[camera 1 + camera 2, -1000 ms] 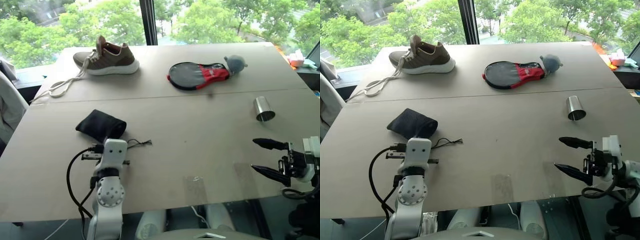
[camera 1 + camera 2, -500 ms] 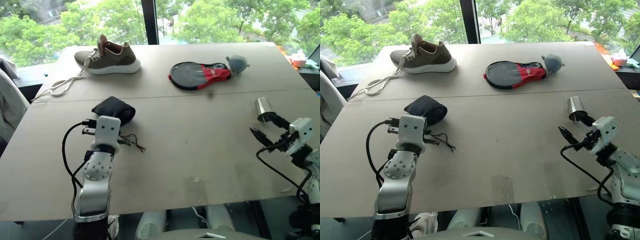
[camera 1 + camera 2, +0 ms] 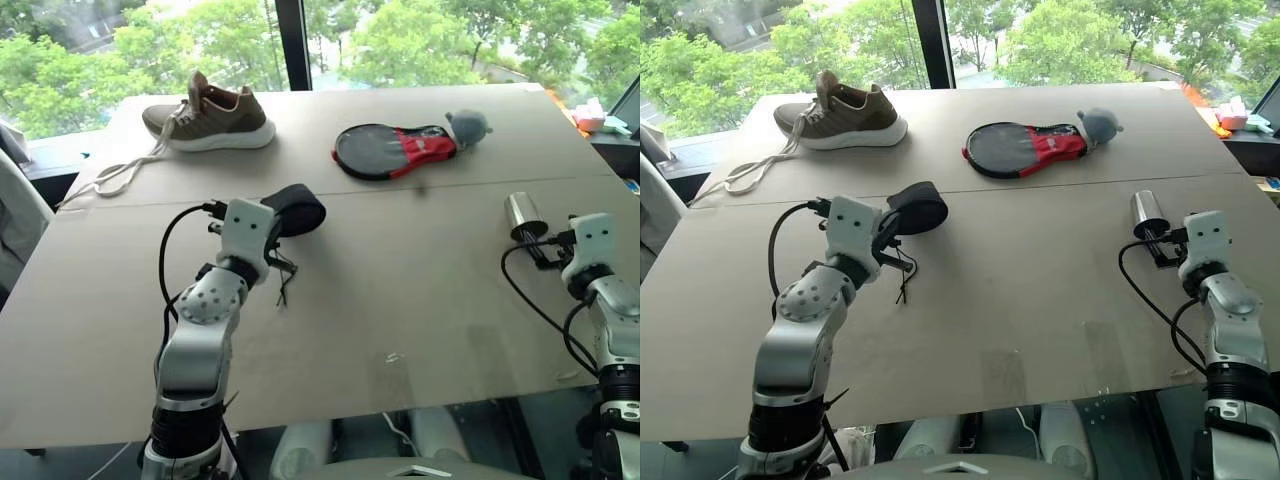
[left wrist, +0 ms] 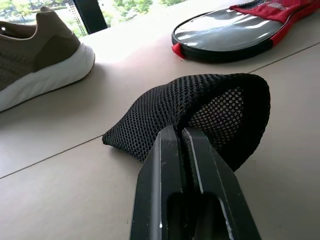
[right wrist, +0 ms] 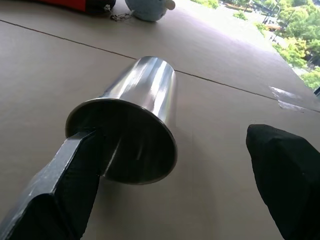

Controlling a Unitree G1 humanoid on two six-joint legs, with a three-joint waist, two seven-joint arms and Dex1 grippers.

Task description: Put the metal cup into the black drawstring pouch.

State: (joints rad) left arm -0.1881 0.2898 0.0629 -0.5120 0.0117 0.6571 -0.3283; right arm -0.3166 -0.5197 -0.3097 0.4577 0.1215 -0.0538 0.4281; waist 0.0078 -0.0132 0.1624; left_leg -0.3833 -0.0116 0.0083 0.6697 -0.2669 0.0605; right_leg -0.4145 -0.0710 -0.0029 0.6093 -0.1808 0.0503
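The black drawstring pouch [image 3: 300,210] hangs above the table with its cord [image 3: 285,285] dangling. My left gripper [image 4: 180,132] is shut on the pouch's mesh fabric [image 4: 200,105]. The metal cup [image 5: 142,97] lies on its side at the table's right, mouth towards my right gripper [image 5: 169,134]. That gripper is open: one finger [image 5: 65,185] has its tip at the cup's mouth, seemingly just inside the rim. The other finger [image 5: 285,170] stands well apart from the cup. In the head views the cup [image 3: 520,212] lies just ahead of my right gripper [image 3: 541,246].
A brown shoe [image 3: 208,111] with long loose laces [image 3: 125,172] sits at the far left. A black-and-red paddle case [image 3: 390,150] and a grey plush [image 3: 468,125] lie at the far middle. The table's right edge [image 3: 612,165] is close to the cup.
My left gripper has lifted the pouch off the table and carried it forward and right. My right gripper has swung to point forward and reached up to the cup's mouth.
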